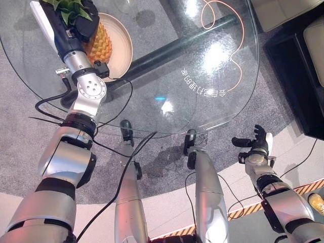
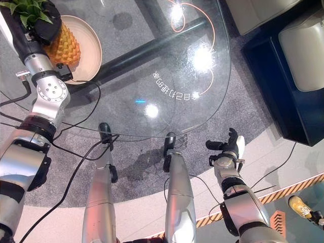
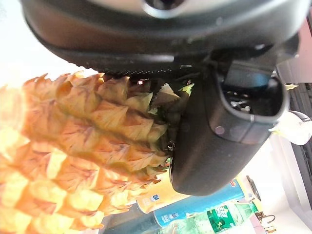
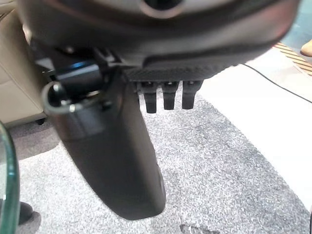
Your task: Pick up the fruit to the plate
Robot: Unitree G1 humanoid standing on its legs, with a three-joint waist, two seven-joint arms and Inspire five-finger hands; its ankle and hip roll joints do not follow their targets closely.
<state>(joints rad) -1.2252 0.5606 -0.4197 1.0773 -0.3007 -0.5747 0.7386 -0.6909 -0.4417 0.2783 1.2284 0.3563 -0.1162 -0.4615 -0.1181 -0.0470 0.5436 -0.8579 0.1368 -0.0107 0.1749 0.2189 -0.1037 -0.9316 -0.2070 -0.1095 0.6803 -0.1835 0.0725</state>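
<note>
The pineapple [image 1: 99,43] is upright at the plate [image 1: 123,48], its yellow body over the plate's middle and its green crown on top, so the carrying part of the task looks all but done. The plate itself sits near the far left edge of the round glass counter [image 1: 202,109], and nothing else to be moved shows on the glass. The left hand [image 1: 81,25] is at the crown end of the fruit, over the plate's far side; in the left wrist view its dark thumb [image 3: 219,141] curls against the pineapple where the scaly skin meets the leaf bases, so the fingers appear to be clasped on the fruit rather than let go. Whether the pineapple's full weight already rests on the plate or is partly borne by the hand cannot be told from these views. What remains, as I judge it, is for the hand to loosen its hold and draw back from the plate without tipping the fruit off the shallow rim. The right hand [image 2: 228,147] hangs well away from the plate, off the near edge of the counter over the grey carpet [image 4: 234,161], its fingers spread loosely and holding nothing.
</note>
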